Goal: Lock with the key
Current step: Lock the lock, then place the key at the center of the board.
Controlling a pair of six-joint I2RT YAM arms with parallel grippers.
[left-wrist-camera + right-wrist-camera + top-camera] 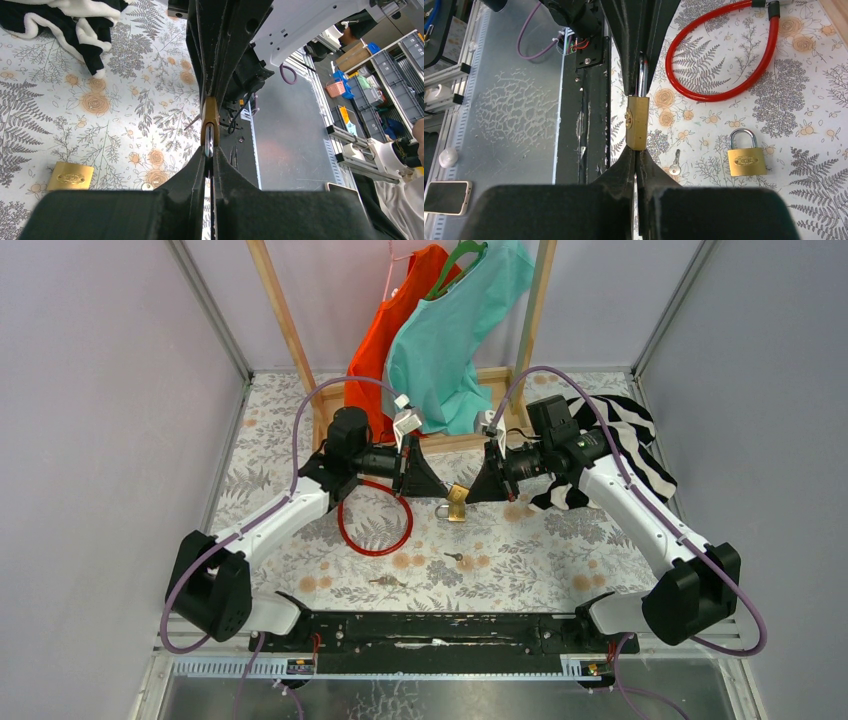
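A brass padlock (458, 498) hangs in the air between my two grippers. My left gripper (438, 490) is shut on its silver shackle (209, 142); the brass body (210, 112) sticks out beyond my fingertips. My right gripper (472, 492) is shut against the body's bottom end (637, 122), where the keyhole sits. No key shows between its pads. In the right wrist view the shackle (642, 75) runs up into the left gripper's black fingers (624, 30).
A second, closed brass padlock (747, 159) lies on the floral table, also in the left wrist view (70, 176). A loose key (675, 164) lies near it. A red cable lock (375, 520) lies left of centre. A striped cloth (620, 440) and hanging shirts (450, 330) are behind.
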